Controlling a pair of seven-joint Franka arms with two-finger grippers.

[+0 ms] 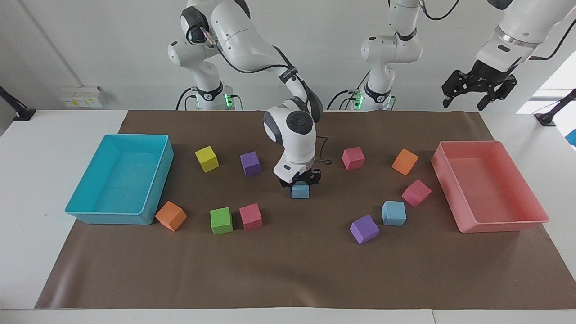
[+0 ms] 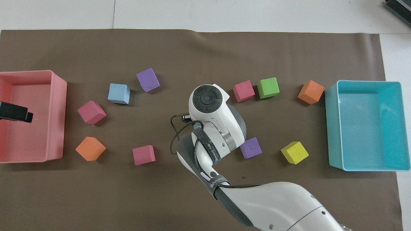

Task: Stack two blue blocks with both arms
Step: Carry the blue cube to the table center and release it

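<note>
My right gripper (image 1: 300,182) is shut on one blue block (image 1: 300,191) and holds it just above the brown mat near the table's middle. In the overhead view the right wrist (image 2: 208,99) covers that block and the fingers. The second blue block (image 1: 393,213) sits on the mat toward the left arm's end, also seen in the overhead view (image 2: 119,93). My left gripper (image 1: 478,87) is open and empty, raised high over the pink tray (image 1: 499,225), and waits. Its tip shows in the overhead view (image 2: 14,111).
A purple cube (image 1: 364,229) and a pink cube (image 1: 416,193) sit close beside the second blue block. Another purple cube (image 1: 250,163) lies near the right gripper. Green (image 1: 221,220), pink (image 1: 250,216), orange and yellow cubes lie toward the turquoise tray (image 1: 90,211).
</note>
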